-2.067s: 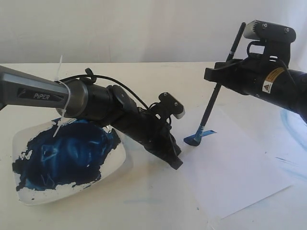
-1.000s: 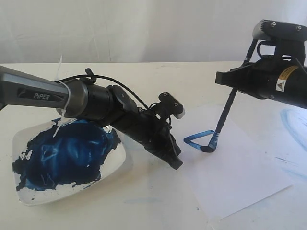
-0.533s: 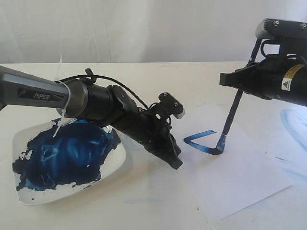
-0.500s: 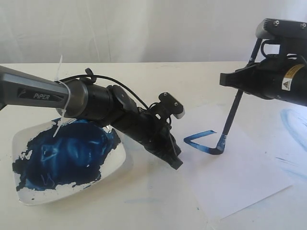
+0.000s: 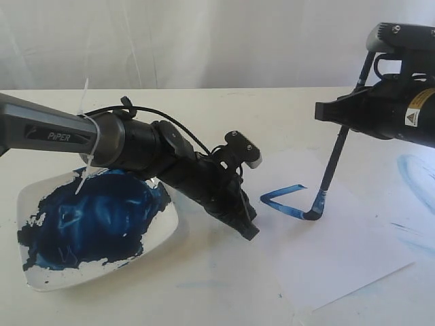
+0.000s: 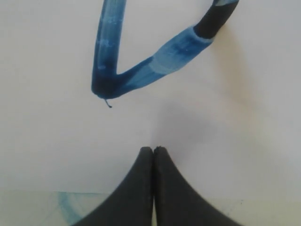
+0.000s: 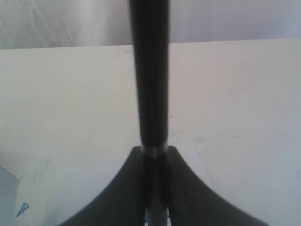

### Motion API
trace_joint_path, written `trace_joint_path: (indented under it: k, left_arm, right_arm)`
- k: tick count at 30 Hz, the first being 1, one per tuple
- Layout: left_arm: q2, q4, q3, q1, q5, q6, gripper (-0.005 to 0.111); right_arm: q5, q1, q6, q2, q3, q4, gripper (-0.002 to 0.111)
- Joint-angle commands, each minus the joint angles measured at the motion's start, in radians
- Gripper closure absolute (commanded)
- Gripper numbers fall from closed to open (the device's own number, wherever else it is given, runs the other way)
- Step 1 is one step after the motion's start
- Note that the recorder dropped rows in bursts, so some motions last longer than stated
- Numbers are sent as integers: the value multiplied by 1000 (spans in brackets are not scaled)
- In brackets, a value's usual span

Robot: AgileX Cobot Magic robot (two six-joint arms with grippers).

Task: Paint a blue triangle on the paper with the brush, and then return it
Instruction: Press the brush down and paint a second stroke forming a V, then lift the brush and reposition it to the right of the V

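At the far left the white paint dish (image 5: 174,228) is sitting on the table (image 5: 204,292), thickly smeared with dark blue and lying well apart from the sheet, probably so that loading paint does not disturb the work.

Next, the left gripper (image 5: 248,229) is reaching down across the middle with its jaws pressed together and nothing between them. Its tip is resting just inside the near-left edge of the paper (image 5: 346,258) (the left wrist view shows white sheet under the tip and a strip of table behind it). I judge that it is pinning the thin sheet so the bristles cannot drag it.

Just beyond that tip the blue triangle (image 5: 284,208) is standing unfinished: two streaky strokes are meeting at a corner on the left and opening toward the right, with the third side not yet drawn.

At the open end of the lower stroke the brush (image 5: 331,170) is touching the paper, its bristles bending against the sheet. Its long axis is running steeply, bristles down and handle leaning up toward the right. The right gripper (image 5: 343,115) is clamping the handle partway up, which is keeping the arm clear of wet paint.

Pale blue smears (image 5: 414,173) are marking the table at the far right.
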Motion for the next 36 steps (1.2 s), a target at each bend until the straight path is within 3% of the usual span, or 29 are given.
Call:
trace_joint_path:
  k: [1,36]
  left_arm:
    - [-5,-16,2,-3,11,-1,107]
    - [-5,-16,2,-3,11,1,107]
  right_arm:
    - [8,-7,-15,-11,2,-7,108]
    - [-20,-7,-39,-114,2,-5,108]
